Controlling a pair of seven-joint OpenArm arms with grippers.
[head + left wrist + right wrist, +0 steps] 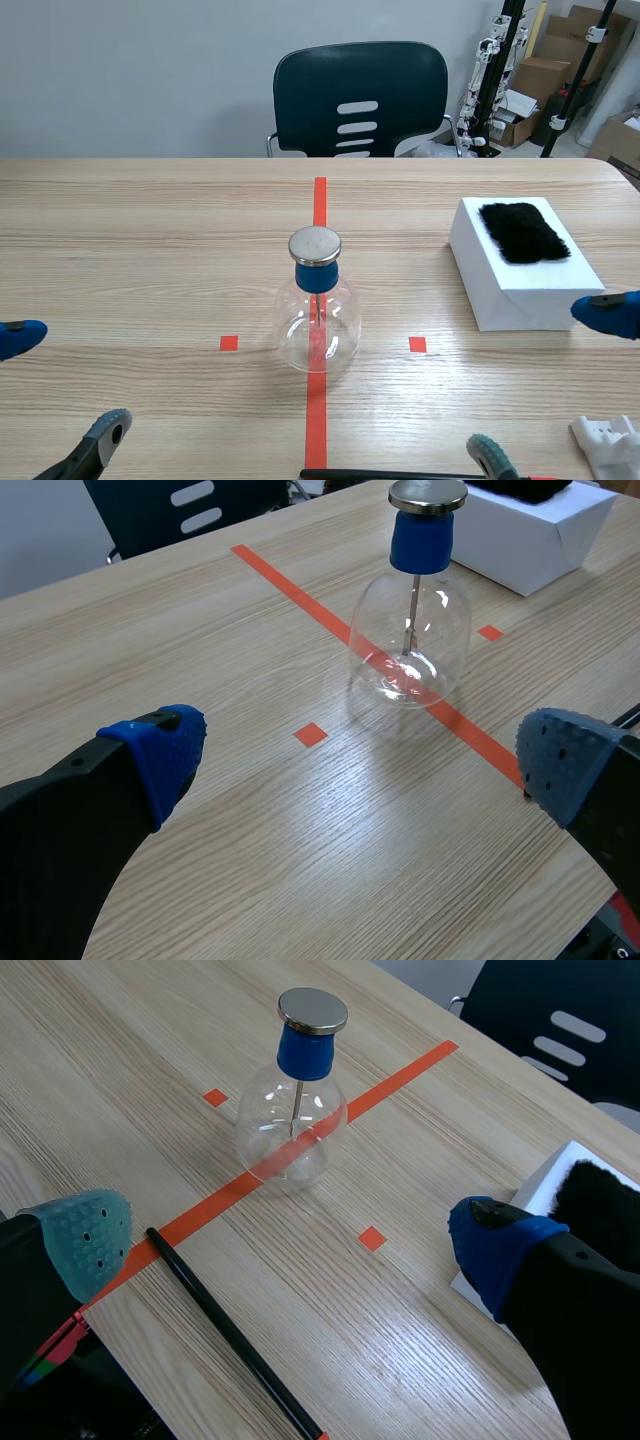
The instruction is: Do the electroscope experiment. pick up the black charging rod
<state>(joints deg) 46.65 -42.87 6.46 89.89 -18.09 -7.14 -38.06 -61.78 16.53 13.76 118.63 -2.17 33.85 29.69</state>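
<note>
1. The thin, straight black charging rod (400, 473) (232, 1330) lies flat on the light wooden table (150, 260), close to the table's near edge. Its long axis runs side to side along that edge. One end rests on the orange-red centre tape line and the other points toward the robot's right.
2. The right gripper (547, 385) (290, 1240) hovers over the rod with its fingers spread wide and grips nothing. In the right wrist view the rod runs at a slant between them. The taped end sits just beside the grey-green pad (85, 1235), and the blue pad (490, 1245) is well off to the other side.
3. The left gripper (62, 385) (365, 760) is also spread wide and grips nothing. It sits over bare wood to the left of the tape line, well apart from the rod.
4. A rigid white plastic piece lies at the near right corner.
5. There is bare table between the rod and the round clear glass flask (317, 320) (410, 630) (292, 1130). The flask has a blue stopper and a flat metal disc on top. It stands upright on the tape line between two small orange squares.
6. Farther right, a white rectangular box (520, 290) carries a patch of black fur (522, 232) on its top.
7. A dark green chair (360, 100) stands beyond the far edge.
</note>
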